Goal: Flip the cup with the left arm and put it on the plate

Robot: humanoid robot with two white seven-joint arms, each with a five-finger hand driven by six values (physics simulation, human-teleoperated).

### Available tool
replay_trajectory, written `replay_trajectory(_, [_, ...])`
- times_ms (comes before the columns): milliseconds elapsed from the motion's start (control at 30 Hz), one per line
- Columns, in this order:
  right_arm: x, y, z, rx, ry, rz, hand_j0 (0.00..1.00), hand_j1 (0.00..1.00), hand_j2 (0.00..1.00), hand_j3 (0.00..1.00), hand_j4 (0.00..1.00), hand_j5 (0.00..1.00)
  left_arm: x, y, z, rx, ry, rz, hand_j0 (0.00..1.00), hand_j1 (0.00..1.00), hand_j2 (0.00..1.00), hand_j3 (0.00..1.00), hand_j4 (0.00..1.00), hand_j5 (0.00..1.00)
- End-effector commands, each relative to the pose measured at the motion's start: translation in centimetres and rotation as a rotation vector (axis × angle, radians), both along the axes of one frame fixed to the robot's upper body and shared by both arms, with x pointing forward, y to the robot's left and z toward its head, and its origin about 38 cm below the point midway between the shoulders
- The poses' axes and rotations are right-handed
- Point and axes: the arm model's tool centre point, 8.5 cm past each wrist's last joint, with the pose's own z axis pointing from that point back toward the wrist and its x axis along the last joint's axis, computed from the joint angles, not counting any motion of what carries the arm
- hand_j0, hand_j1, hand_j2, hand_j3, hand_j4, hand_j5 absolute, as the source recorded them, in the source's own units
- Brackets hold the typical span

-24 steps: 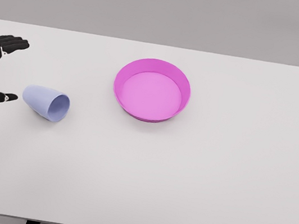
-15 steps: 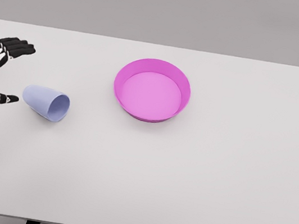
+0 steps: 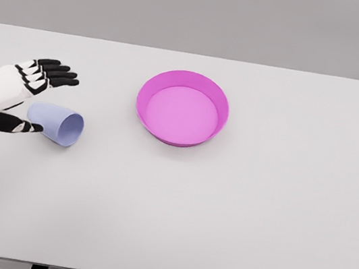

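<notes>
A pale blue cup lies on its side on the white table, its mouth facing the lower right. A round magenta plate with a raised rim sits right of it, near the table's middle. My left hand comes in from the left edge and is open. Its four fingers reach out above the cup's far side, and the thumb lies along the cup's near side at its closed end. The cup's base is partly hidden behind the hand. I cannot tell whether the hand touches the cup.
The table's far edge runs along the top of the view against a grey wall. Its near edge runs along the bottom.
My left hand has moved right from the table's left edge, so its fingers and thumb now straddle the cup's closed end. The cup and plate have stayed put.
</notes>
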Motion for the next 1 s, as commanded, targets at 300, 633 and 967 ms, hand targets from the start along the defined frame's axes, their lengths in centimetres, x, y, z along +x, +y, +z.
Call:
replay_trajectory(300, [0.0,0.0,0.0,0.0,0.001,0.001,1.0,1.0,1.0,1.0,1.0,1.0,1.0,0.9,-2.3,0.034,0.419,0.155,1.0,1.0,1.0,1.0,1.0,1.0])
replay_trajectory(633, [0.0,0.0,0.0,0.0,-0.001,0.001,1.0,1.0,1.0,1.0,1.0,1.0,4.2,-0.3,-4.2,0.043,0.496,0.231,1.0,1.0,1.0,1.0,1.0,1.0])
replay_trajectory(967, [0.0,0.0,0.0,0.0,0.001,0.001,1.0,1.0,1.0,1.0,1.0,1.0,4.8,0.2,-5.6,0.134,0.556,0.251,1.0,1.0,1.0,1.0,1.0,1.0])
